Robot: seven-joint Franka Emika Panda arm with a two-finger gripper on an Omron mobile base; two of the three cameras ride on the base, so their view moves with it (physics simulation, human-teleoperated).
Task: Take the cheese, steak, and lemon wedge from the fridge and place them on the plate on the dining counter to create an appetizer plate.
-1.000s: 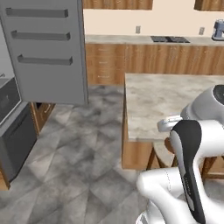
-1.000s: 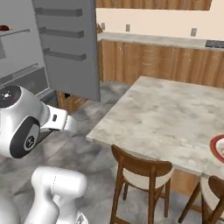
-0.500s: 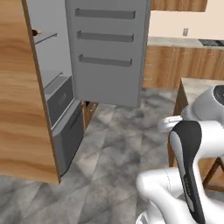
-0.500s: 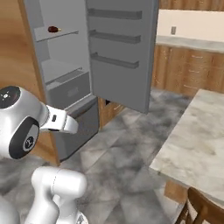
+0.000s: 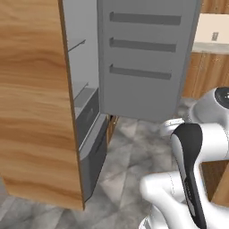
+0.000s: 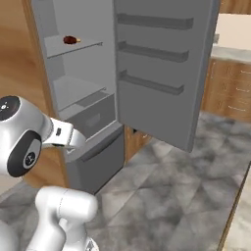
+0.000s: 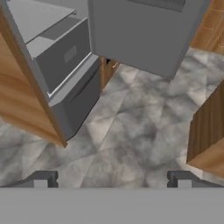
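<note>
The tall grey fridge [image 6: 93, 93] stands open, bearing no readable writing. A small dark reddish-brown steak lump [image 6: 71, 39] lies on its upper shelf. The two-finger gripper [image 7: 112, 179] hangs spread wide, empty, above grey floor tiles [image 7: 131, 135].

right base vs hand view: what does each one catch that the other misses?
Right base view: the steak lying on the fridge's upper shelf, and the three door racks on the open door.

Hand view: the open pincer, empty, hanging over the grey tiled floor, with a wooden corner at the right.

Both: the open fridge and its grey drawer.
</note>
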